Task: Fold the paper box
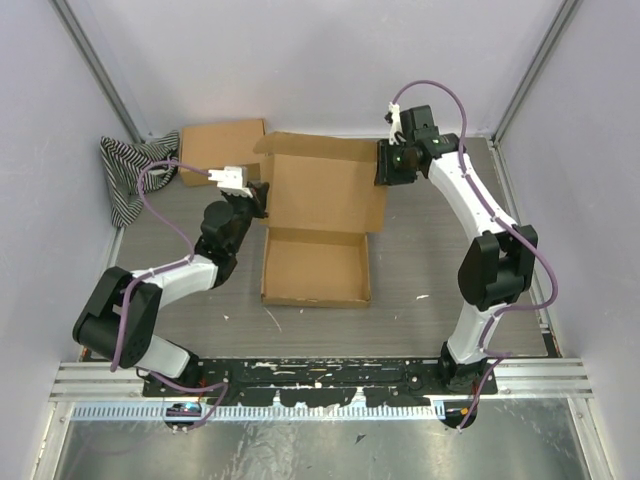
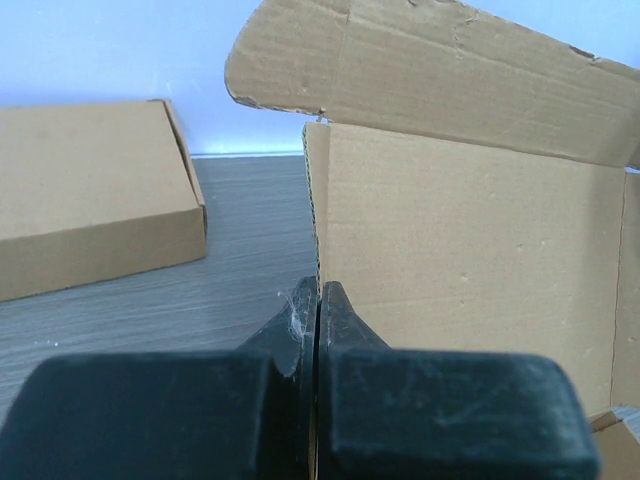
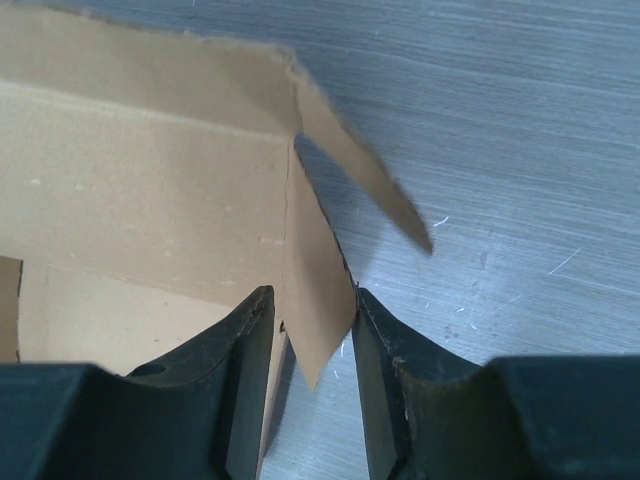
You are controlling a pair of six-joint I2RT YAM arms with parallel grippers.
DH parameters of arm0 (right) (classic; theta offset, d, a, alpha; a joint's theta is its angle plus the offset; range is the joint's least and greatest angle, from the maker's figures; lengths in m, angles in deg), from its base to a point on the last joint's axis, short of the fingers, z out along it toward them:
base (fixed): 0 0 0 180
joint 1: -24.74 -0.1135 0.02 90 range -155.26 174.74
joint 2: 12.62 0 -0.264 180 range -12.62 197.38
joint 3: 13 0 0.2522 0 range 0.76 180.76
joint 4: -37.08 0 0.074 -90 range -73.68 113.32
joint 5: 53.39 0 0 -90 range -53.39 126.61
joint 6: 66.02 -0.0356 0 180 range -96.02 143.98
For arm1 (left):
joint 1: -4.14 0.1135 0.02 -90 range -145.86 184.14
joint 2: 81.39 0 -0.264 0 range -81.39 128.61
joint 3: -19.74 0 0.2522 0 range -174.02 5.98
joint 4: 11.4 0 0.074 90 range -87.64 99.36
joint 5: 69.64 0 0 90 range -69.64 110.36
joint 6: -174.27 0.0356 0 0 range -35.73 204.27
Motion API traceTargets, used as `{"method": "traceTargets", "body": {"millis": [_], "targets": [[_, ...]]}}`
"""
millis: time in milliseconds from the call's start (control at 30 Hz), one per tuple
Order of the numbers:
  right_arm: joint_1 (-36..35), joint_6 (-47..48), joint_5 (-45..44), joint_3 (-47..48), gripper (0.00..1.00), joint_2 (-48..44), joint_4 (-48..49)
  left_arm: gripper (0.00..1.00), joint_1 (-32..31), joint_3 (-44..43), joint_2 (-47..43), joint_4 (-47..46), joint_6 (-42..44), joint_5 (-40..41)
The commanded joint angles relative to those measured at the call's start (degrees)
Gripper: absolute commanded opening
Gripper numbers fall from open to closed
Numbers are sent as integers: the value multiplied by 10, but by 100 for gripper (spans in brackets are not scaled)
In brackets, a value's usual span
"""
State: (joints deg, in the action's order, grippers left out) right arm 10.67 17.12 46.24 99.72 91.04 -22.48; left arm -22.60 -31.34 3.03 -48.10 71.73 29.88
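The left arm [image 1: 165, 272] is stretched low from its near-left base toward the far middle, and the left gripper [image 2: 317, 300] is pinched tight on the left edge of the paper box [image 1: 325, 195]. The right arm [image 1: 478, 215] is raised and bent back at the far right, and the right gripper [image 3: 305, 330] is held with fingers [image 3: 235, 370] parted astride a side flap

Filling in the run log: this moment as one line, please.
stage: lid open | left end effector: shut on paper box lid edge | right end effector: open, astride side flap
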Motion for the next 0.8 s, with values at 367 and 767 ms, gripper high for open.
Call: {"method": "traceTargets", "body": {"millis": [367,767], "targets": [[16,31,81,67,23,24,-13,0,-2,23,-10,-133,36,-33],[4,19,-9,30,1,-20,58,54,-2,-69,-70,93,24,39]]}}
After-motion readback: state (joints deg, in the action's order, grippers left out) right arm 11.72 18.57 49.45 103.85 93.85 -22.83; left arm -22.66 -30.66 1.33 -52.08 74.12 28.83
